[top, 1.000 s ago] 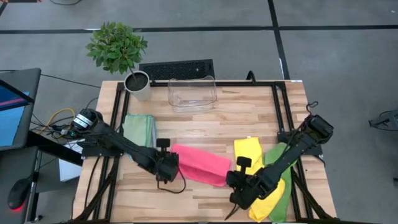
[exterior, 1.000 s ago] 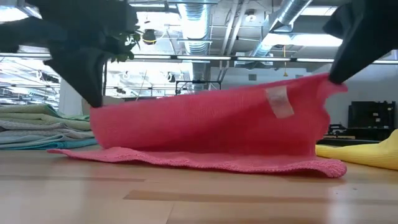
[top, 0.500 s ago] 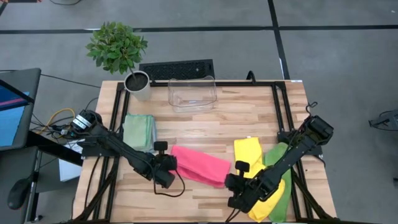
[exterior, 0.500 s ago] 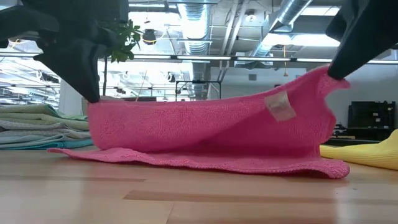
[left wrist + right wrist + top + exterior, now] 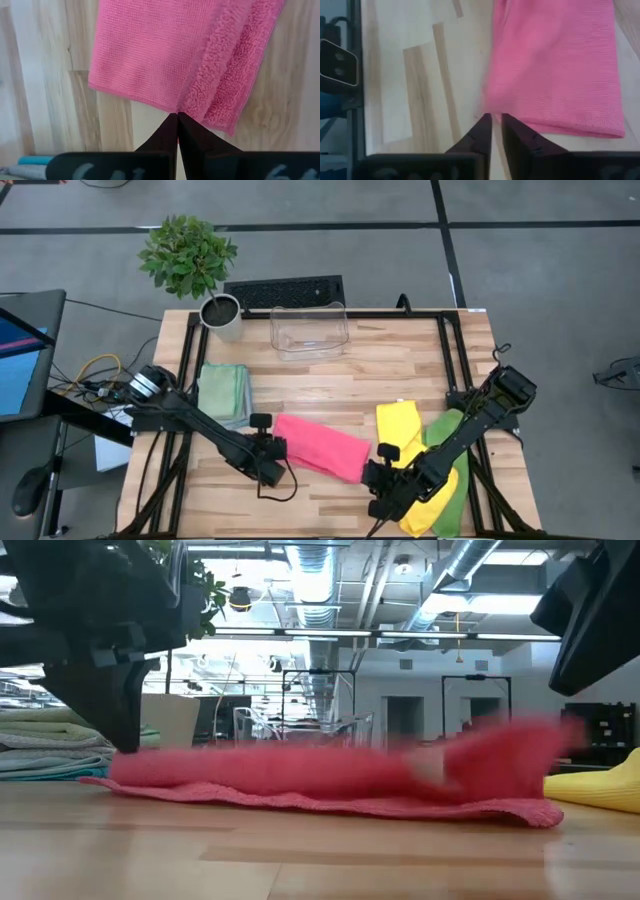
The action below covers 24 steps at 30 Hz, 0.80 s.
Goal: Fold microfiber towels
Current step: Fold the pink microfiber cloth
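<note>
Pale plank tabletop (image 5: 400, 355) fills the high view, and the folded pink microfiber towel (image 5: 320, 447) is near the front edge, its right end still dropping onto it. Beside that pink towel sit a yellow towel (image 5: 402, 427) over a lime green one (image 5: 463, 498); on its other side, a neat pale green stack (image 5: 224, 389). Left gripper (image 5: 177, 118), fingers pressed together, pinches the pink towel's corner. Right gripper (image 5: 496, 119) shows a slim gap, apparently just clear of the blurred cloth edge.

bare wood (image 5: 400, 370) mid-table, clear bin (image 5: 309, 330) behind, potted plant (image 5: 190, 265) corner
</note>
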Motion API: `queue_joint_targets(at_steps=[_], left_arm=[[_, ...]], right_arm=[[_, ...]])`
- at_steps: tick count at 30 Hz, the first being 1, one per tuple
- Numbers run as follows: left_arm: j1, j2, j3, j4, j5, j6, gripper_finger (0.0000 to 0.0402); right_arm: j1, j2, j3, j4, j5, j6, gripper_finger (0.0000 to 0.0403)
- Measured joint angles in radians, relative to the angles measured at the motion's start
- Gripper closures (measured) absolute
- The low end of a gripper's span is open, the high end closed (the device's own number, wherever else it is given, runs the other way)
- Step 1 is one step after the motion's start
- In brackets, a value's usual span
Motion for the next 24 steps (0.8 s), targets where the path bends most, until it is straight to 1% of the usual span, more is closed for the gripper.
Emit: queue_joint_targets(at_steps=[4,9,12,14,16,20,24], left_arm=[[0.000,0.002,0.000,0.002,-0.002,-0.002,0.0401],[0.000,0.002,0.000,0.001,-0.031,-0.018,0.0401],[0.000,0.002,0.000,0.004,-0.031,-0.018,0.0401],[0.000,0.002,0.000,0.004,-0.032,-0.018,0.0401],[0.000,0.002,0.000,0.004,-0.032,-0.018,0.0401],[-0.002,0.002,0.000,0.000,-0.017,-0.009,0.0388],[-0.006,0.002,0.000,-0.007,0.049,0.034,0.0356]], right_arm=[[0.000,0.000,0.000,-0.001,0.000,-0.003,0.0292],[0.003,0.000,0.000,0.026,0.007,-0.016,0.0246],[0.005,0.030,0.000,0.097,0.009,-0.069,0.0229],[0.005,0.046,-0.004,0.121,0.014,-0.112,0.0224],[-0.004,0.072,0.003,0.171,0.021,-0.119,0.0223],[-0.030,0.130,-0.001,0.141,0.036,-0.115,0.0232],[-0.047,0.159,0.000,0.077,0.031,-0.056,0.0244]])
